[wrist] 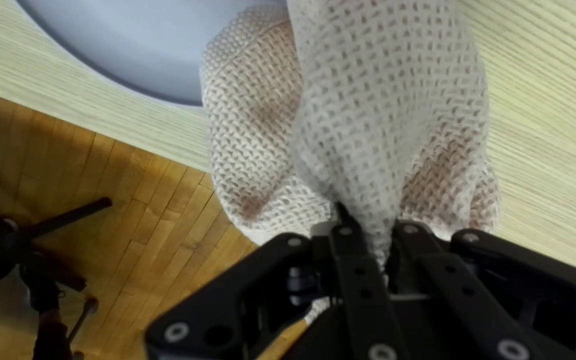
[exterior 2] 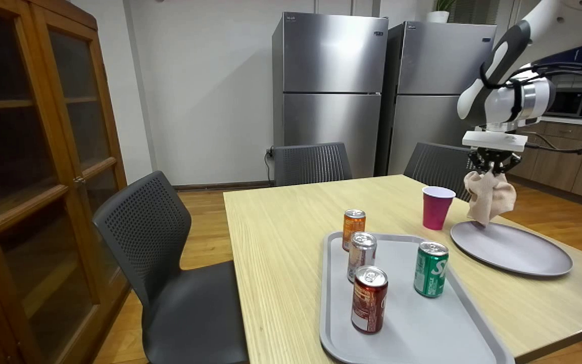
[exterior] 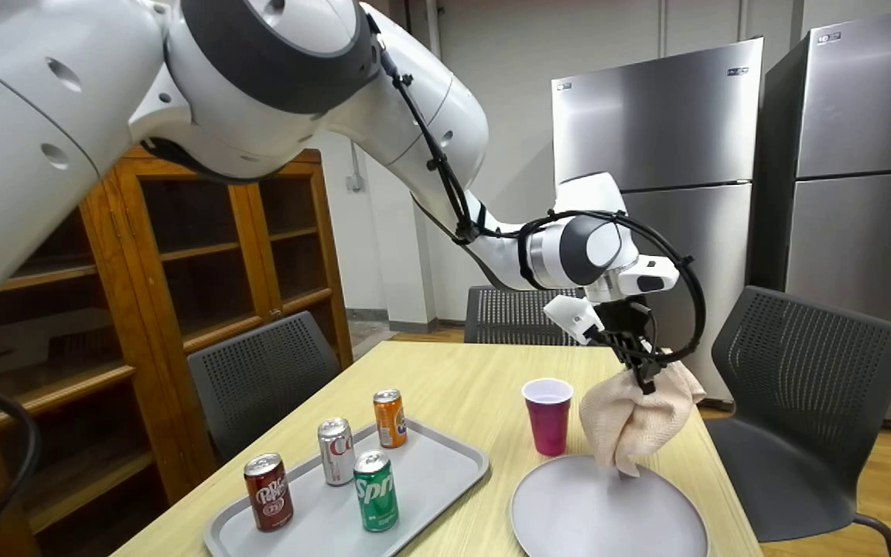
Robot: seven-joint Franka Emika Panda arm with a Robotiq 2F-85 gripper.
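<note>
Black two-fingered gripper (wrist: 372, 225) pinches a floppy, pale-pink woven cloth (wrist: 368, 110); swinging it could tip the tall, dark-pink plastic cup (exterior: 549, 424).

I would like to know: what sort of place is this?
Probably a break room or shared kitchen, though I cannot be certain: two fridges stand beyond a table with chairs around it.

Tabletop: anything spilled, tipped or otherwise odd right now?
Nothing stands out as spilled, tipped or damaged: all four cans and the magenta cup stand upright. The beige cloth hangs crumpled from the jaws, its lowest corner at the edge of the plate, as a pinched cloth would.
</note>
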